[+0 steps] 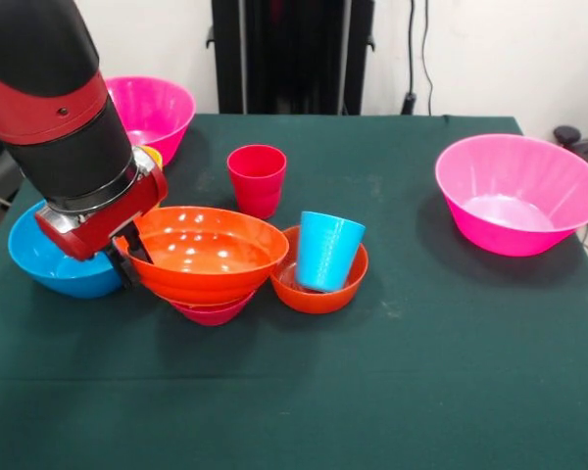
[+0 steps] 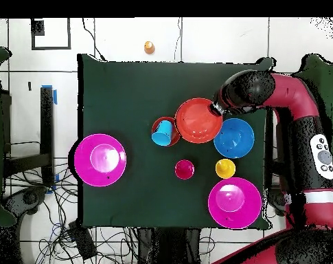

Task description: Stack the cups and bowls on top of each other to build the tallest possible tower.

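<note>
Arm (image 1: pixel 64 117) covers most of the yellow cup (image 1: pixel 153 154) and part of the blue bowl (image 1: pixel 54 259); the crimson bowl (image 1: pixel 213 311) peeks from under the orange bowl (image 1: pixel 208 253); end effector (image 1: pixel 127 257) grip perhaps unreadable.

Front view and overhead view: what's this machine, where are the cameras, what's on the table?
The red and black machine is a robot arm; its gripper sits at the rim of the wide orange bowl, which rests on a small crimson bowl. Grip unclear. One camera faces the robot across the table; the other looks straight down. Also there: a blue cup tilted in a small orange bowl, a red cup, a yellow cup, a blue bowl, two pink bowls.
</note>
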Controlling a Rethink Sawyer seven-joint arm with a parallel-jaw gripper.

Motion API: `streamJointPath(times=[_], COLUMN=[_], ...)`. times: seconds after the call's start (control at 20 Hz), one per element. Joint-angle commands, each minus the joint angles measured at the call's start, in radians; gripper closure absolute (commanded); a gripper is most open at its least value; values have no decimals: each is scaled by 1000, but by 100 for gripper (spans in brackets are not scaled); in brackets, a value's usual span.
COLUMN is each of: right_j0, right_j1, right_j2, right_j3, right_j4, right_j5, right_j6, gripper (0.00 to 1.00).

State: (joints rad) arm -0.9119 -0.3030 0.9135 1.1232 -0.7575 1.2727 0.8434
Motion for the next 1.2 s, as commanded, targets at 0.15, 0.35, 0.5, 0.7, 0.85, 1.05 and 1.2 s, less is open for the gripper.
streamJointPath(times=[0.15, 0.35, 0.5, 0.7, 0.85, 1.05, 1.2], right_j0=[25, 20, 19, 25, 30, 76, 120], right_j1=[-5, -5, -5, -5, -37, -159, -296], right_j2=[-72, -74, -80, -89, -102, -139, -179], right_j3=[62, 72, 81, 81, 106, 192, 269], right_j4=[39, 54, 72, 79, 77, 105, 148], right_j5=[51, 38, 29, 24, -12, -126, -109], right_j6=[-122, -130, -118, -119, -64, 259, 415], gripper=[100, 0, 0, 0, 0, 0, 0])
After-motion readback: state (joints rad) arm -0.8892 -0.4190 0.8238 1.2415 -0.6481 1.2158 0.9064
